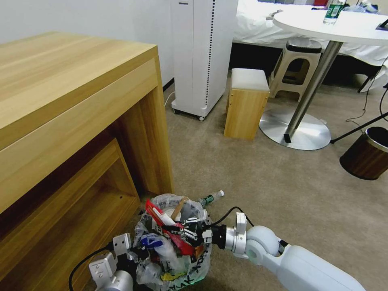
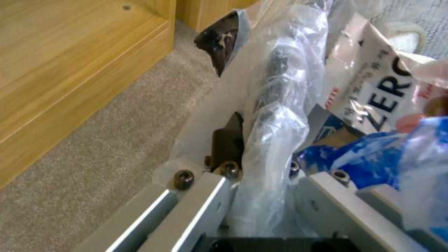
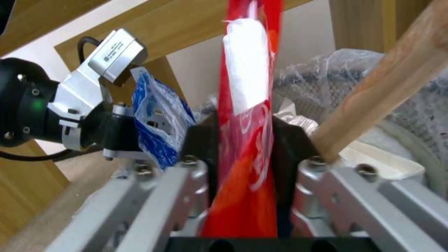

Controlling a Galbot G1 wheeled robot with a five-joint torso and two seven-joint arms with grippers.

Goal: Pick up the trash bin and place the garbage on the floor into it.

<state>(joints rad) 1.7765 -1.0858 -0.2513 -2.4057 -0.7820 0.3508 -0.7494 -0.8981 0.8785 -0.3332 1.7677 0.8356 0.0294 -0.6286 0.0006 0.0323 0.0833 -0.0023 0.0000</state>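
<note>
Wooden desk (image 1: 60,105), round white table (image 1: 335,26), stool (image 1: 246,103), perhaps a bed behind.

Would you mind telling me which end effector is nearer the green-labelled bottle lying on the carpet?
Right. The right end effector, clamped on a red wrapper over the trash bin, sits just short of the bottle; the left end effector grips the bin's left rim.

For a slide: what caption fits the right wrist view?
Right gripper pinches a red wrapper over the bin, beside a stick.
</note>
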